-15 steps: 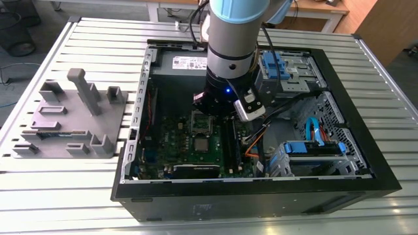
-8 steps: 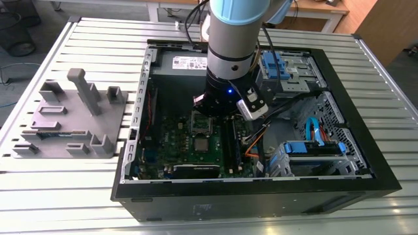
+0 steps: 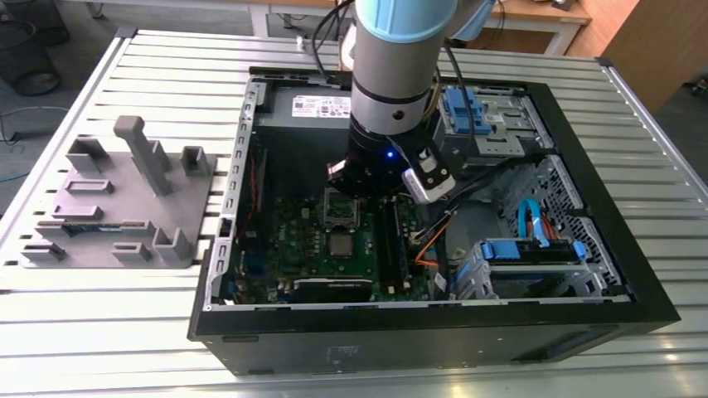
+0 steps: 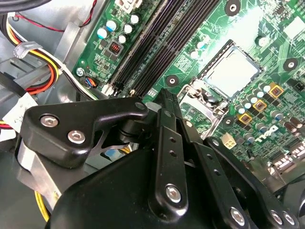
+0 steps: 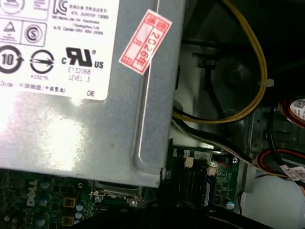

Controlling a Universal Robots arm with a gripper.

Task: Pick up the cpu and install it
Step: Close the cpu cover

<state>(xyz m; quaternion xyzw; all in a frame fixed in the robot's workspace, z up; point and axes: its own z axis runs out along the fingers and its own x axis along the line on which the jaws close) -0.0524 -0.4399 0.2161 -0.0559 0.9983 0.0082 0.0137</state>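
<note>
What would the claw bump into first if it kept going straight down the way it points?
Probably the green motherboard, at the open metal socket frame next to the cpu: the claw points down at that spot. Depth is hard to judge.

The cpu (image 4: 233,71) lies on the motherboard (image 4: 190,52) — inside the case (image 3: 652,307).

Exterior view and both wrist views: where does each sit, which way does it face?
Exterior view: high off the arm, looking down into the open computer case; the arm hangs over the motherboard.
Second wrist view: on the wrist, looking past the gripper at the motherboard and the cpu in its socket.
First wrist view: on the wrist, facing the labelled power supply and a yellow cable; a dark shape, probably robot hardware.
Shared: motherboard in all three; power supply in exterior and first wrist views.
</note>
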